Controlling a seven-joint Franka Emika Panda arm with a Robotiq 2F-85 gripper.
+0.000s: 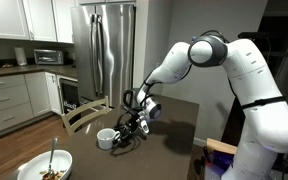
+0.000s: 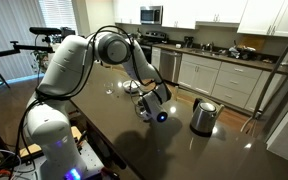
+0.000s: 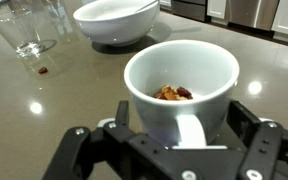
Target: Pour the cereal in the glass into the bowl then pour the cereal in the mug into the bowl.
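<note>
Our claw (image 3: 179, 122) stands open astride the mug (image 3: 212, 68). Should we close off-centre, the mug may skid or tip, spilling cereal (image 3: 173, 93) short of the bowl (image 3: 119, 32).

In an exterior view, parked well back, looking across the table (image 1: 174, 118) toward the fridge (image 1: 109, 45). In an exterior view, closer, facing the kitchen cabinets (image 2: 224, 80) over that same table (image 2: 184, 150). Shared by both: arm (image 1: 179, 62) and table. Wrist view super close, peering down past the pincer (image 3: 174, 150) into the mug (image 3: 216, 85).
</note>
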